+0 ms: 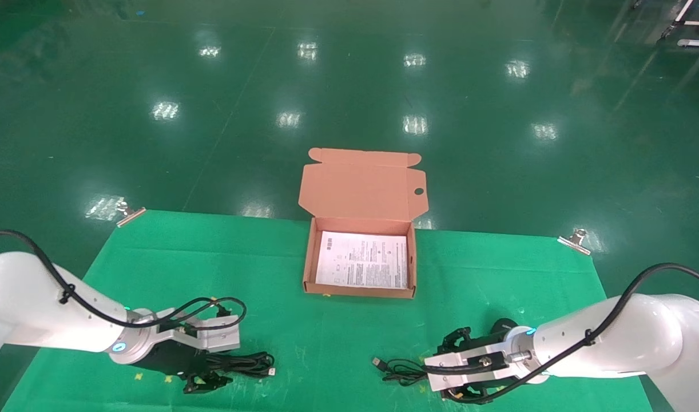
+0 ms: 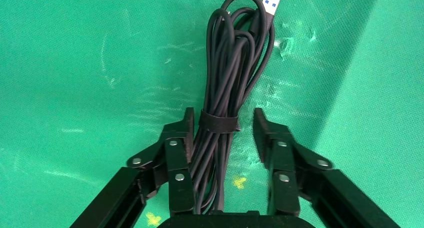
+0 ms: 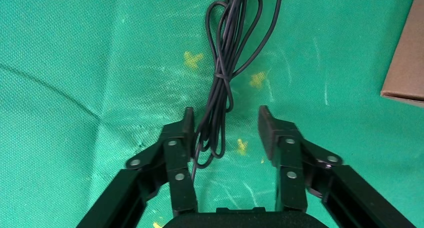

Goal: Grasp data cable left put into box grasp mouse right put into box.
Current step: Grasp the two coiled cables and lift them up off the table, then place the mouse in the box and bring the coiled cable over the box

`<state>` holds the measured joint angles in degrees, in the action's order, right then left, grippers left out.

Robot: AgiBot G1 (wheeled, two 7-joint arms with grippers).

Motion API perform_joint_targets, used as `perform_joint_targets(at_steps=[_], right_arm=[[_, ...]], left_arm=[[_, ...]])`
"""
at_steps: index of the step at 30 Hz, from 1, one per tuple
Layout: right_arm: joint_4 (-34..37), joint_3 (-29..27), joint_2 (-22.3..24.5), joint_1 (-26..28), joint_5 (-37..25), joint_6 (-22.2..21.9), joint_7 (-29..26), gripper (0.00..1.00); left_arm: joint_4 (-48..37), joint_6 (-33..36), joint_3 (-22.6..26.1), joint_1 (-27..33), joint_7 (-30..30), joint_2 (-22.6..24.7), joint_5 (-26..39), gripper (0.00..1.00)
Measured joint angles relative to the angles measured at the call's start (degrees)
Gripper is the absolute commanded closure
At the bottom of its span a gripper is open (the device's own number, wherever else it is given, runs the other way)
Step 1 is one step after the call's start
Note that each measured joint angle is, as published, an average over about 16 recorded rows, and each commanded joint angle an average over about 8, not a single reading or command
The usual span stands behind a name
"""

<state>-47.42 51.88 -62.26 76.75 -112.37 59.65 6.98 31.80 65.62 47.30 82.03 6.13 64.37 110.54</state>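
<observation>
L tool (image 2: 221, 133) low over the green tabletop (image 1: 155, 257), fingers (image 2: 180, 153) apart w/ the data cable (image 2: 230, 82) running between them. Tie band sits right at fingertip level; bundle hugs 1 finger, other finger has a clear gap. Silver USB plug (image 2: 270, 2) at the far end, ahead of the tool. Not clamped yet.

R tool (image 3: 225, 133) also low, fingers spread. Only the thin mouse cord (image 3: 222, 72) lies between them. The mouse (image 1: 501, 327) is mostly hidden behind the R tool in head view; just a dark hump shows, so exact pose can't be told.

The box (image 1: 361, 260) is ahead of and between both tools, lid flap up, printed sheet (image 1: 364, 260) inside, no task items in it yet.

Risks, as I judge:
- L closes off-centre → bundle gets shoved sideways, or only some strands get pinched and loops sag out on lift.
- Long bundle end may droop and catch the box wall on transfer.
- R closing here grabs cord, not mouse body → mouse dangles or swings, or cord slips.
- Loose cord may trail outside the box.
</observation>
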Motion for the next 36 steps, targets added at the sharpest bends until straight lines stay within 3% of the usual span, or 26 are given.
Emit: perform_joint_targets(at_steps=[22, 29, 36], right_arm=[[-0.68, -0.47, 0.87, 0.48, 0.52, 0.36, -0.44, 1.0], [-5.79, -2.62, 5.36, 1.88, 1.74, 1.12, -4.08, 1.0], [-14.46, -6.57, 11.51, 4.67, 1.86, -0.5, -10.84, 1.0]], left_arm=[[0.34, 0.36, -0.04, 0.2, -0.16, -0.38, -0.09, 1.0], [4.09, 2.39, -0.85, 1.75, -0.89, -3.76, -0.97, 1.0], [13.97, 3.84, -2.75, 4.36, 0.7, -9.55, -1.68, 1.0]])
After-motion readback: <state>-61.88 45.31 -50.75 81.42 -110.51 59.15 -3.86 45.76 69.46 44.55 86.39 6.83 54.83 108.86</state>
